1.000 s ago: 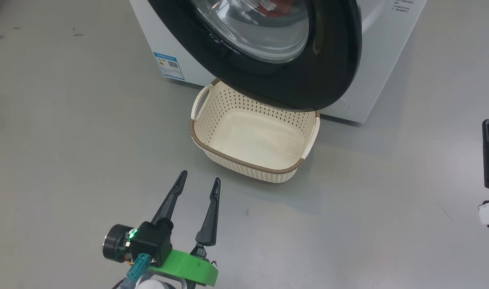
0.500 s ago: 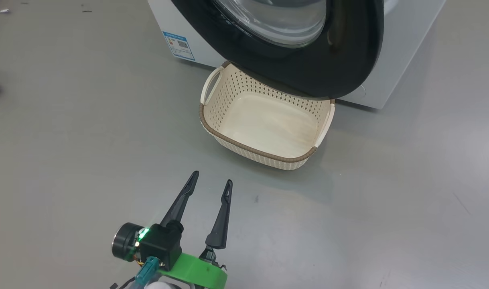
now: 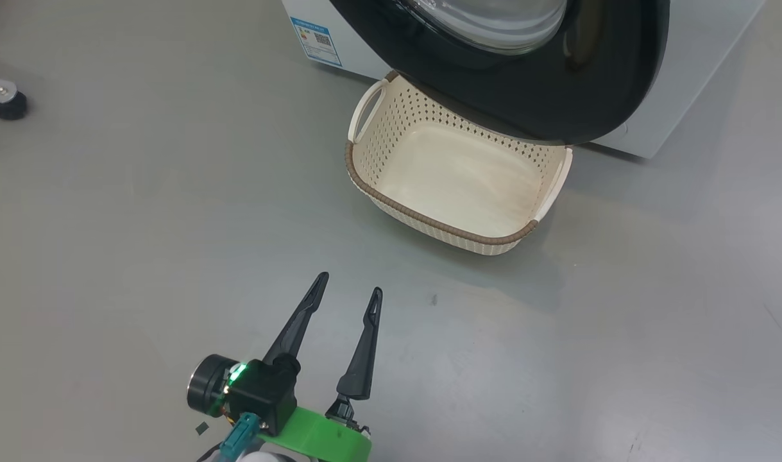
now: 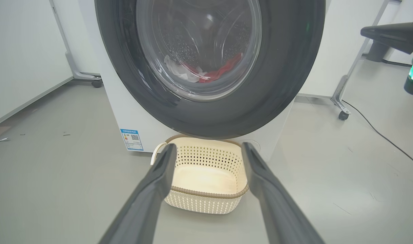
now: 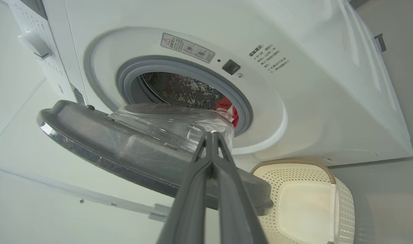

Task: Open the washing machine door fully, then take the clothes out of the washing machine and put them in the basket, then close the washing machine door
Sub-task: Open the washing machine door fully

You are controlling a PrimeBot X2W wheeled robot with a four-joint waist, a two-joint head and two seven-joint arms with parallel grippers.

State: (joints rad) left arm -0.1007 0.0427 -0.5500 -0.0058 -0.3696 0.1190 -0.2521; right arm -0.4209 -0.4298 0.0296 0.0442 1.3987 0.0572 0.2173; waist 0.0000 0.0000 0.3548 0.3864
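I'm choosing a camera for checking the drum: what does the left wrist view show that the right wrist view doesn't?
Left wrist view: the washing machine door's outer face with its glass, the blue label, and the open left gripper. Right wrist view: the door's inner side, the grey seal and the drum seen directly through the porthole. Both: the washing machine, the red clothes inside it, and the empty basket.
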